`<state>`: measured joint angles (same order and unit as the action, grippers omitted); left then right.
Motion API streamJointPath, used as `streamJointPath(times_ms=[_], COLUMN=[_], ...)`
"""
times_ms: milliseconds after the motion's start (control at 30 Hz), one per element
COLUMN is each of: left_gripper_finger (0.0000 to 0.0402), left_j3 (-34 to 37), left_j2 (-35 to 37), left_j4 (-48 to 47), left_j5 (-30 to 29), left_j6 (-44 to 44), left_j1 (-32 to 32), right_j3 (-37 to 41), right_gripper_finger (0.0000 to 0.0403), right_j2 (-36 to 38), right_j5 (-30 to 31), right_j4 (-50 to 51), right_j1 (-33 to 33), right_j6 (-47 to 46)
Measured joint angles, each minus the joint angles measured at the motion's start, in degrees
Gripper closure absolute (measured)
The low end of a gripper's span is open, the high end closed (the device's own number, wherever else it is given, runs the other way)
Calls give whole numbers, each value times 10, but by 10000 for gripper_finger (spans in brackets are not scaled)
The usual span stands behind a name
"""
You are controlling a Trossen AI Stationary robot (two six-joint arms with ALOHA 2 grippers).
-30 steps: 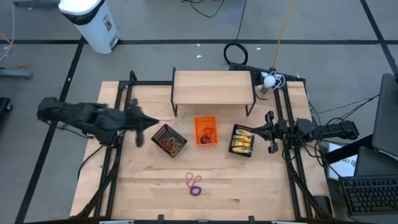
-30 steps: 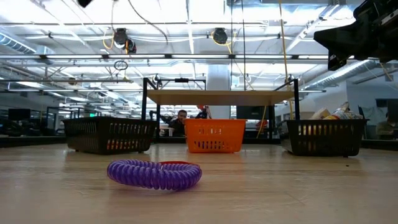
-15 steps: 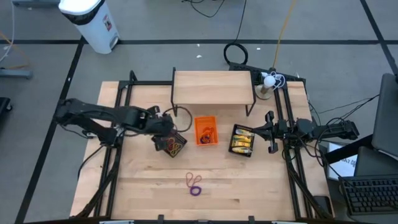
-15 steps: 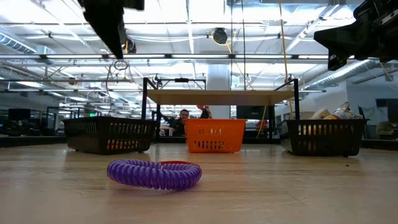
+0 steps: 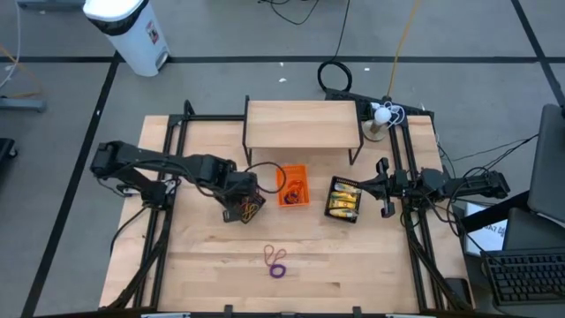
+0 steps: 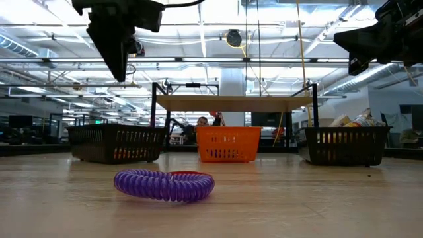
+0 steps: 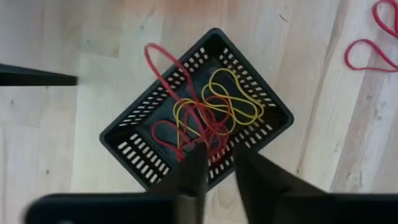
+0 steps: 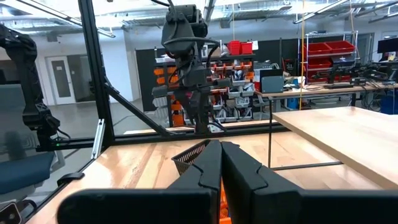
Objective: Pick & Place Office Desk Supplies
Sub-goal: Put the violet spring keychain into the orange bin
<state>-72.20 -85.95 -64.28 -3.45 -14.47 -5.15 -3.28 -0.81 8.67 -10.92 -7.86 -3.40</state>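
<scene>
left end effector (image 7: 214, 168) slightly open, empty, above black mesh tray (image 7: 264, 134) of red and yellow rubber bands (image 7: 208, 112); right end effector (image 8: 219, 163) closed, parked at surface's right edge

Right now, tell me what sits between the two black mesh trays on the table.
The small orange tray sits between the left black mesh tray and the right black mesh tray, clearest in the high view; the low view shows the same order.
</scene>
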Motion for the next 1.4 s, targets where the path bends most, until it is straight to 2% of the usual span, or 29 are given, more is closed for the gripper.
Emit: streamJointPath(times_ms=[67, 200, 333, 400, 467, 667, 700, 933, 1067, 1200, 1400], left_gripper_finger=[282, 208, 174, 185, 215, 371, 386, 396, 395, 399, 399], left_j3=[0, -16, -23, -24, -24, 5, 17, 165, 269, 358, 456], left_j2=[2, 2, 38, 74, 117, 265, 290, 481, 568, 624, 661], left_j4=[-5, -37, -6, 17, 38, 146, 165, 265, 330, 396, 490], left_j5=[-5, -57, -80, -80, -65, -1, 4, -67, -69, -76, -91], left_j6=[-2, 0, 22, 49, 71, 106, 105, 7, -57, -71, -40], left_j1=[0, 8, 10, 11, 19, 61, 65, 71, 67, 49, 27], right_j3=[0, 0, 0, 0, 0, 0, 0, 0, 0, 0, 0], right_gripper_finger=[403, 403, 403, 403, 403, 403, 403, 403, 403, 403, 403], right_j2=[0, 0, 0, 0, 0, 0, 0, 0, 0, 0, 0], right_j5=[0, 0, 0, 0, 0, 0, 0, 0, 0, 0, 1], right_j4=[0, 0, 0, -1, -3, -3, -4, 0, 0, 0, -2], right_j1=[0, 0, 0, 0, 0, 0, 0, 0, 0, 0, 0], right_j6=[0, 0, 0, 0, 0, 0, 0, 0, 0, -2, -15])
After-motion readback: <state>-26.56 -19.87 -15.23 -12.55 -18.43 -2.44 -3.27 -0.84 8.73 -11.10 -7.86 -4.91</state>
